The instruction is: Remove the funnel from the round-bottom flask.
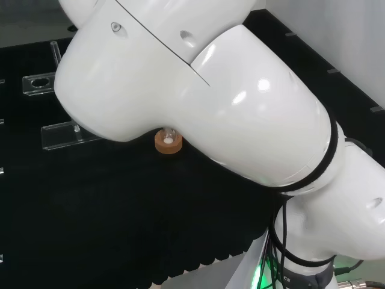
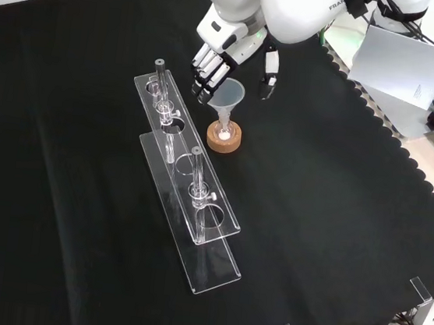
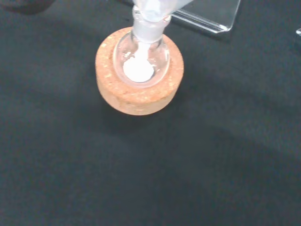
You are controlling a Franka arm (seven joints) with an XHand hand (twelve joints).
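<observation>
Hand (image 2: 229,58) hovering over the funnel (image 2: 228,97), fingers (image 2: 205,71) on the front view's left of the cone, thumb (image 2: 269,76) on its right; both apart from the rim, spread and only gently bent, holding nothing. Funnel sitting upright, stem down in the neck of the flask (image 3: 141,59). Flask resting in a cork ring (image 2: 224,138) on the black surface (image 2: 335,223); a white patch showing at the flask's bottom in the wrist view. Clear rack (image 2: 188,179) with its upright tubes standing just beside the ring, on the front view's left.

Judgement on the step: hand is straddling the cone and getting set to close.
- Fingers and thumb should meet the cone on opposite sides, under the rim, so the flare stops it slipping down through the grip.
- Close evenly; a one-sided push is likely to tip the flask in its ring, since it only sits there.
- Lift straight up along the stem until the tip clears the neck, then move sideways.
- Watch whether the flask is rising with the funnel; if the stem binds, a small wiggle may free it.
- Finger side is nearest the rack tubes, so keep the travel away from them.
</observation>
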